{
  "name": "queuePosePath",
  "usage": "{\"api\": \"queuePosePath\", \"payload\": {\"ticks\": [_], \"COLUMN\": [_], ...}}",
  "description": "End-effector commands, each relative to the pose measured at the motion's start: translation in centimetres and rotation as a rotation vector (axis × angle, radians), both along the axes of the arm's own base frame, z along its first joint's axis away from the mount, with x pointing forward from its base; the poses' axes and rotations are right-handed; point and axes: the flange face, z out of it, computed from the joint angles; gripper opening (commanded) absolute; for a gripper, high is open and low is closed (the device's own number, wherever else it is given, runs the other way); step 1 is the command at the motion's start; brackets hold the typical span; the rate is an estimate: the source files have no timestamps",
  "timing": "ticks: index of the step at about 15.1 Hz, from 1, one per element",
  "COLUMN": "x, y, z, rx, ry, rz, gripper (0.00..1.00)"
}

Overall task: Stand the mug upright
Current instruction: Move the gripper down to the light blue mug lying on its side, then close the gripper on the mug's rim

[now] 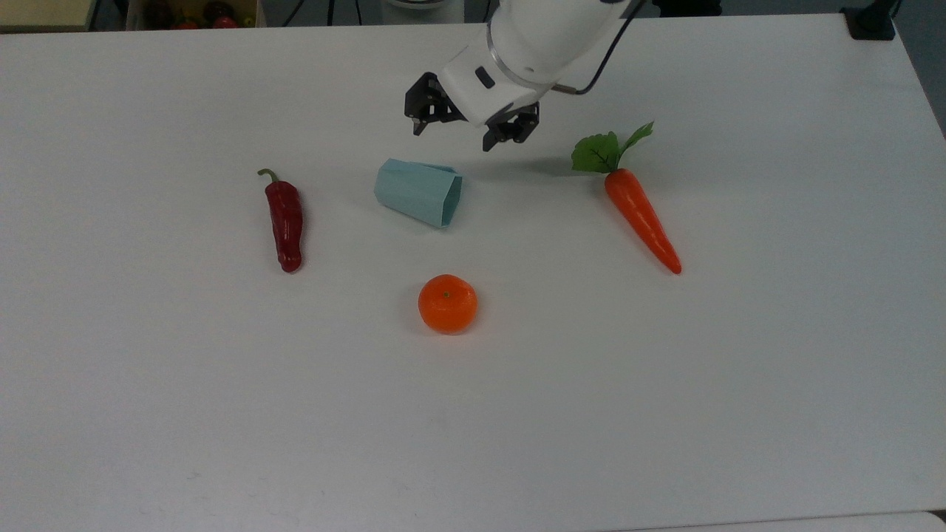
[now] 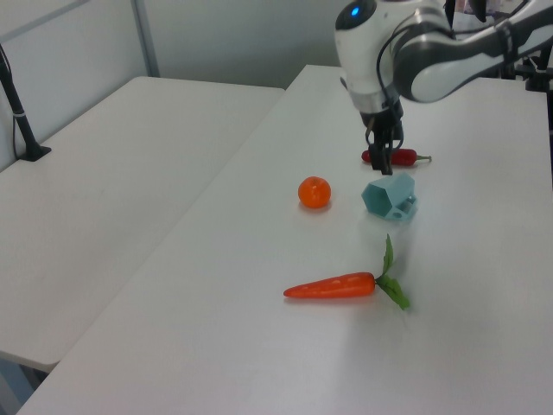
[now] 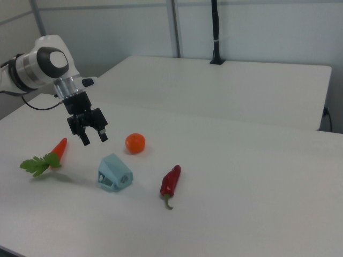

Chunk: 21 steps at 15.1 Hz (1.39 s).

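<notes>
The mug (image 1: 419, 192) is pale blue and faceted, and it lies on its side on the white table (image 1: 665, 384), its hexagonal rim facing the top view's right. In the left view the mug (image 2: 390, 195) shows its open end, and in the right view the mug (image 3: 114, 172) rests between the carrot and the pepper. My gripper (image 1: 452, 139) hangs open in the air just beyond the mug's rim end, with nothing between its fingers. The gripper (image 3: 95, 140) is above and to the right view's left of the mug, apart from it; in the left view the gripper (image 2: 380, 164) hovers just over it.
A dark red chili pepper (image 1: 284, 222) lies to the top view's left of the mug. An orange (image 1: 447, 303) sits in front of it and a carrot (image 1: 639, 218) with green leaves lies to the right. A second table (image 2: 104, 173) adjoins on the left view's left.
</notes>
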Motion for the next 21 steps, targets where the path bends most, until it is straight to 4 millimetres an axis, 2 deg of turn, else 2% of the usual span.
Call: {"api": "queuePosePath", "payload": {"ticks": [1,3,4,5,8,10,11,13,16,17,19,21], "x": [2.8,3.6,3.7,3.7,2.3,1.3,1.0,0.4,0.1,0.1,0.3,0.7], "y": [0.8,1.6,1.5,1.5,0.0,0.3,0.2,0.0,-0.5,-0.9,-1.8,-3.2], "z": [-3.8,-7.4,-8.6,-9.0,-10.5,-11.5,-11.8,-12.1,-12.3,-12.0,-10.9,-8.4], "rx": [-0.096,-0.192,-0.214,-0.222,-0.345,-0.397,-0.409,-0.431,-0.438,-0.445,-0.449,-0.417], "ry": [-0.069,-0.105,-0.108,-0.104,-0.034,0.005,0.024,0.087,0.141,0.165,0.206,0.190], "rz": [-0.138,-0.186,-0.200,-0.198,-0.183,-0.147,-0.135,-0.096,-0.068,-0.055,-0.002,-0.003], "gripper": [1.00,1.00,0.97,0.95,0.72,0.49,0.44,0.35,0.04,0.00,0.00,0.00]}}
